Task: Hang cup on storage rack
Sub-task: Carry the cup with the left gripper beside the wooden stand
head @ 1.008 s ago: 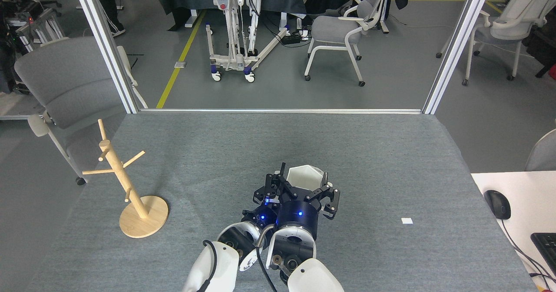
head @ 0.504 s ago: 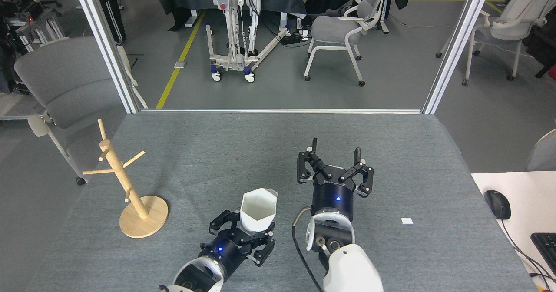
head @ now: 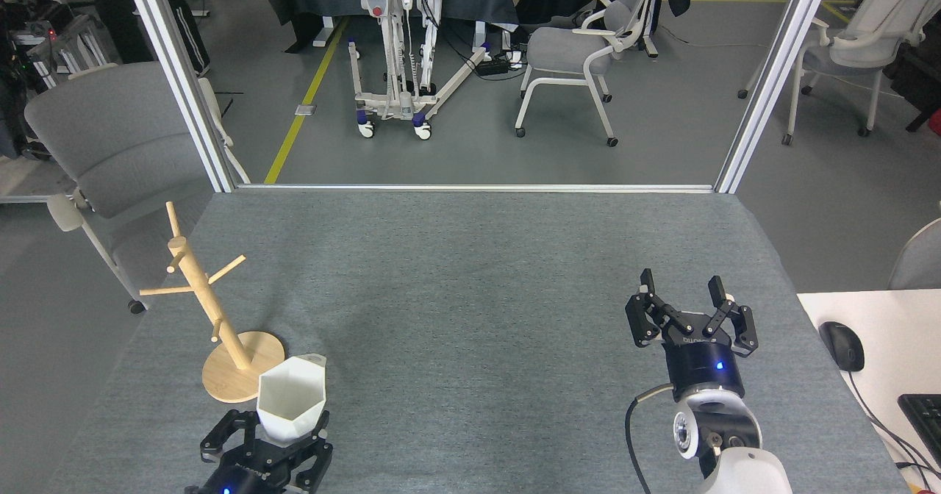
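The white faceted cup [head: 291, 398] stands upright at the bottom left, held at its base by my left gripper [head: 266, 442], which is shut on it. Its rim sits just right of the round base of the wooden storage rack [head: 213, 314], whose pole and angled pegs rise at the table's left edge. My right gripper [head: 682, 289] is far off at the right of the table, open, with nothing between its fingers.
The grey felt table [head: 470, 273] ends at a metal frame rail at the back. A small white paper scrap is hidden behind my right arm. A side desk with a mouse [head: 842, 345] and keyboard stands at the right. Chairs stand beyond the table.
My left gripper has carried the cup leftward and toward me, ending beside the rack's base. My right gripper has let go of the cup and swung right, away from the centre.
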